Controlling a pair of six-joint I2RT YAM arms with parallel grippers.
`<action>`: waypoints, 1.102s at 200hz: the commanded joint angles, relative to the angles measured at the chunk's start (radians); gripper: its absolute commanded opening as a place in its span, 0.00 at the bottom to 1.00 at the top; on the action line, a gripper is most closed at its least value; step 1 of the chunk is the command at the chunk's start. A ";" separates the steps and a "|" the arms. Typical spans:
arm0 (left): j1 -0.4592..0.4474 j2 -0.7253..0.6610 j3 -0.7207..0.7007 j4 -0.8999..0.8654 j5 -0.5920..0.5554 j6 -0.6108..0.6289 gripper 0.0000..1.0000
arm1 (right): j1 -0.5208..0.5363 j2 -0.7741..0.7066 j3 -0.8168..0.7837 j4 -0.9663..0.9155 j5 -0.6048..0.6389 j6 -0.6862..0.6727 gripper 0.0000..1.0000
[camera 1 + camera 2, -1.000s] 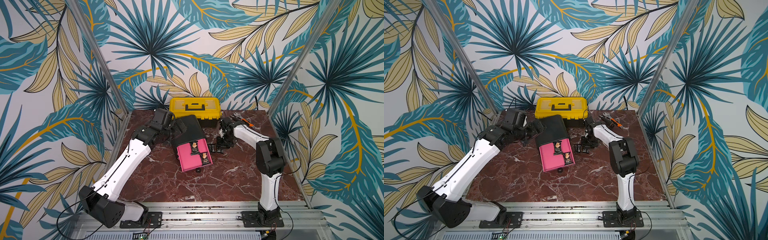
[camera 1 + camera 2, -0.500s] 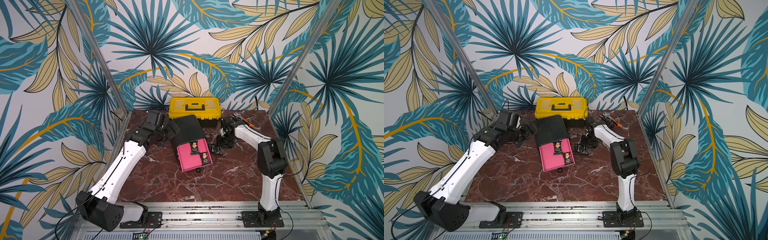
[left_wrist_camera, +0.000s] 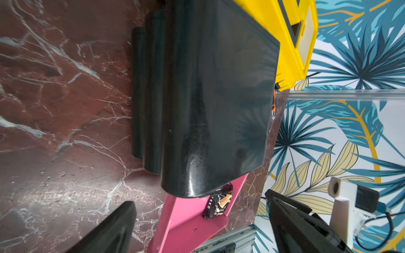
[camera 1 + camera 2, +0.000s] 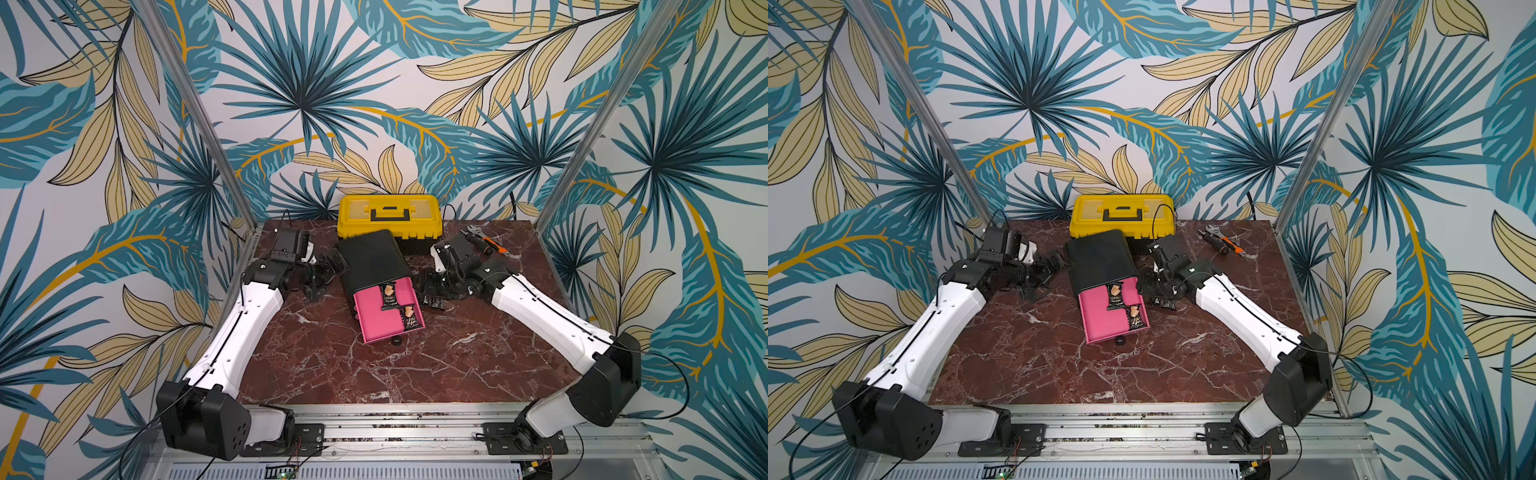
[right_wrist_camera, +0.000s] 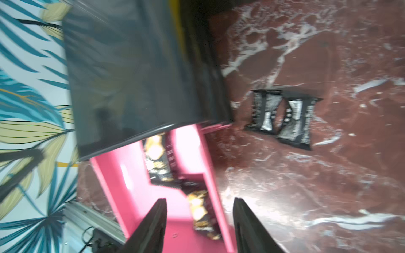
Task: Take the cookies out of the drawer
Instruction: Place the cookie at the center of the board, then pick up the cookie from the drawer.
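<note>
At the middle of the marble desk (image 4: 316, 365), a pink drawer (image 4: 374, 326) stands pulled out of its black case (image 4: 370, 257). Two cookies in black wrappers lie inside it: the first cookie (image 4: 388, 296) at the case's mouth, the second cookie (image 4: 409, 318) by the drawer's right wall. Two more black-wrapped cookies (image 5: 282, 118) lie touching each other on the desk, just right of the drawer. The right hand (image 5: 199, 200) hangs near them, fingers apart and gripping nothing. The left hand (image 4: 325, 277) sits just beside the case's left side, fingers spread wide, also empty. A yellow toolbox (image 4: 388, 212) stands just behind the case.
</note>
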 commanded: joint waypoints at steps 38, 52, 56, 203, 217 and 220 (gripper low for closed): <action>0.016 0.111 -0.039 0.059 0.194 0.029 1.00 | 0.140 0.033 -0.043 0.138 0.130 0.178 0.54; 0.016 0.106 -0.071 0.089 0.197 0.030 1.00 | 0.155 0.054 -0.028 0.133 0.156 0.186 0.54; 0.015 0.107 -0.077 0.095 0.197 0.030 1.00 | 0.157 0.060 -0.029 0.132 0.160 0.193 0.54; 0.015 0.154 -0.030 -0.021 0.168 0.114 1.00 | 0.158 0.260 0.030 0.181 0.113 0.106 0.48; 0.016 0.155 -0.027 -0.031 0.165 0.121 1.00 | 0.160 0.268 0.035 0.182 0.105 0.104 0.44; 0.015 0.154 -0.025 -0.034 0.164 0.123 1.00 | 0.160 0.270 0.035 0.181 0.105 0.103 0.43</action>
